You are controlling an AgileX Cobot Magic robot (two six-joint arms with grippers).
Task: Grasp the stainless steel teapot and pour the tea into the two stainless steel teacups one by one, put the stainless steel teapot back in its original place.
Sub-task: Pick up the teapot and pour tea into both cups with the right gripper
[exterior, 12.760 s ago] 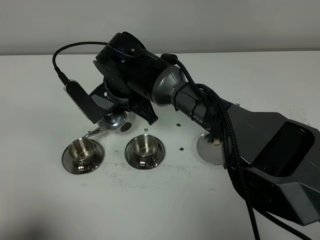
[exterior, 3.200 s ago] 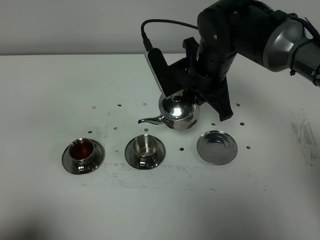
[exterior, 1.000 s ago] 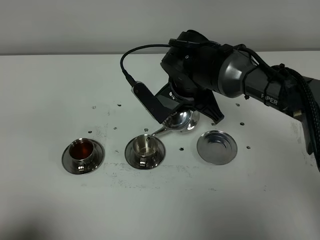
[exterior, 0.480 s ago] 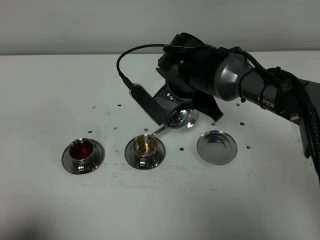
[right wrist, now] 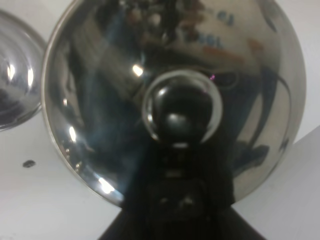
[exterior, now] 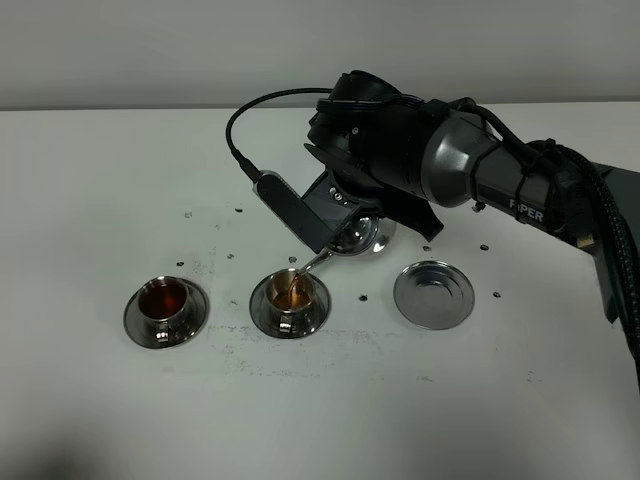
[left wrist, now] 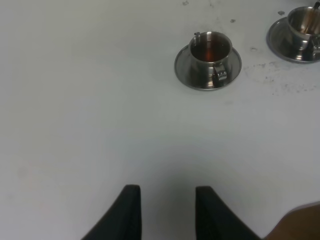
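Note:
My right gripper (exterior: 378, 222) is shut on the stainless steel teapot (exterior: 357, 234) and holds it tilted above the table. The spout (exterior: 314, 261) points down over the middle teacup (exterior: 290, 295), and a thin amber stream runs into it. The left teacup (exterior: 164, 299) holds dark tea on its saucer. In the right wrist view the teapot's body and lid knob (right wrist: 182, 107) fill the frame. The empty round saucer (exterior: 432, 293), the original place, lies to the right. My left gripper (left wrist: 167, 212) is open and empty over bare table, near the filled teacup (left wrist: 210, 50).
The white table (exterior: 90, 180) carries small screw holes around the saucers. My right arm (exterior: 520, 190) and its cable (exterior: 245, 120) reach over the table's back right. The middle teacup shows at the edge of the left wrist view (left wrist: 302, 22).
The teapot has tipped further over the middle teacup, and tea now streams from the spout into it. The right arm has shifted slightly left.

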